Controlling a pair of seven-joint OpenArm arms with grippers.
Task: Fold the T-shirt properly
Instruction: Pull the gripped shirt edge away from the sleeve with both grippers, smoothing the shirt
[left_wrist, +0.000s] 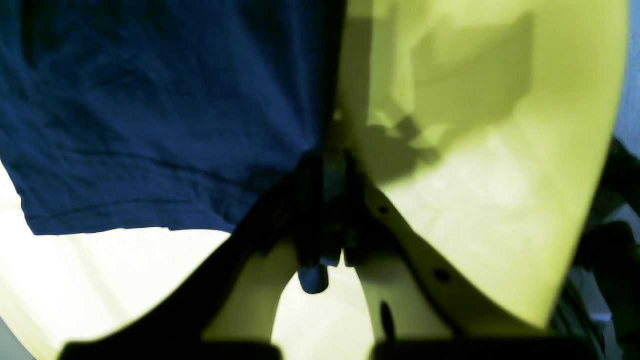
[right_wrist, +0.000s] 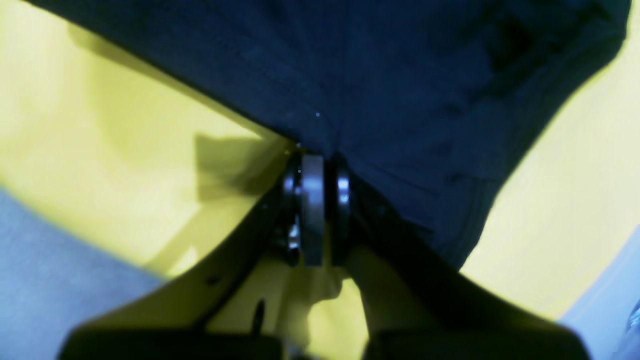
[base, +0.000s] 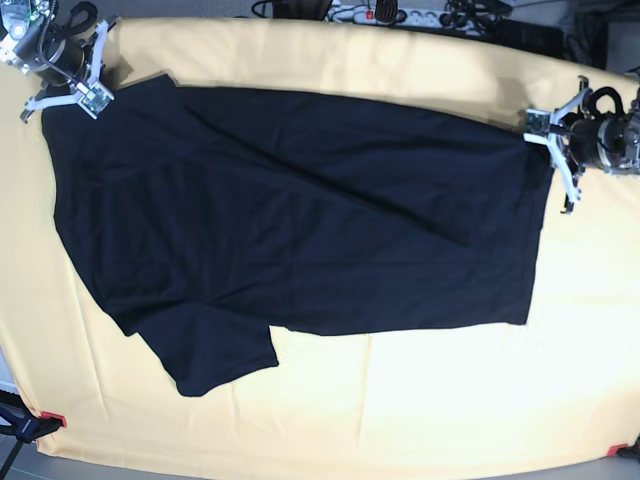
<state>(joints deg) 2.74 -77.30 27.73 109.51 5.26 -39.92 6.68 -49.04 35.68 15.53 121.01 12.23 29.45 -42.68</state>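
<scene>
T-shirt (base: 300, 220) is held up by its far edge over the middle of the counter (base: 400, 400), which is covered by a pale yellow cloth (base: 330, 60). It looks already folded once lengthwise: only one sleeve shows, sticking out toward 7 o'clock in the base view, and the near edge runs fairly straight from 6 toward 4 o'clock. Diagonal wrinkles cross the body, so some smoothing is probably needed. Judging by this, the crosswise folds and the tucking of that sleeve are still to do.

Its long axis runs from 9 to 3 o'clock, with the sleeve end at 9 and the straight edge, probably the hem, at 3.

Left fingers (left_wrist: 327, 165) are clamped on the shirt's edge at 3 o'clock; right fingers (right_wrist: 317, 150) are clamped on its corner at 10 o'clock.
</scene>
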